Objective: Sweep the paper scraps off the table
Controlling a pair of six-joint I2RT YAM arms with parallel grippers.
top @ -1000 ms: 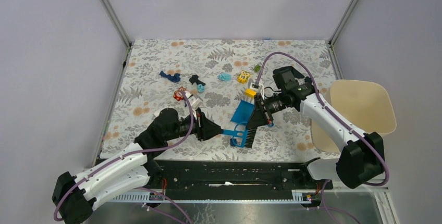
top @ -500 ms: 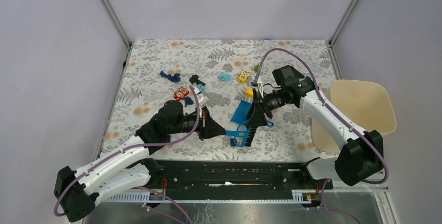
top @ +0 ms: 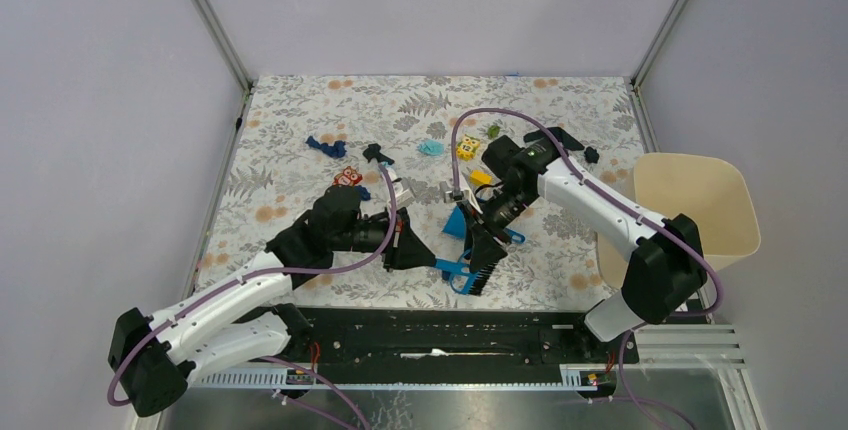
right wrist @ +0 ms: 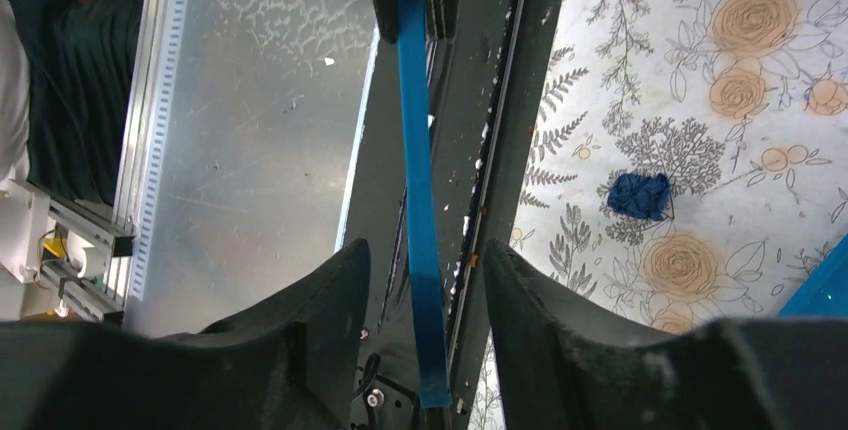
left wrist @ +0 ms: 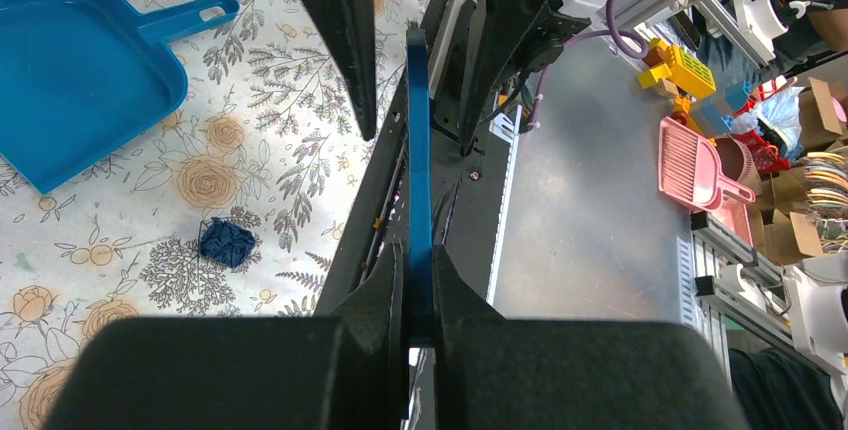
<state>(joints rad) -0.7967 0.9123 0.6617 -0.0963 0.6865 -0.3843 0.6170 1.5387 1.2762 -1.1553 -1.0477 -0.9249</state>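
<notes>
**Scraps lie still while the brush changes grip**

Paper scraps [top: 432,148] are wrinkly crumpled wads, some clearly longer than wide. As a group they string out left to right on the table [top: 290,110] beyond the blue dustpan [top: 458,222]. The light cyan wad [top: 432,148] lies just beyond the dustpan, the dark blue wad [top: 325,145] far to its left, and the green wad [top: 493,131] beyond and slightly right. A second dark blue wad [left wrist: 227,243] sits on the dustpan's near side, close to the table edge. None has shifted over the last second.

The change is at the brush [top: 462,272], on the dustpan's near side, its length running between the two arms. The left gripper [left wrist: 418,260], slightly open a second ago, is now clamped on the thin flat blue handle [left wrist: 418,180]. The right gripper [right wrist: 422,250], clamped before, now stands with jaws apart either side of the handle, not touching it. The dustpan is smooth moulded plastic, and the tablecloth shows grey ferns and orange flowers
</notes>
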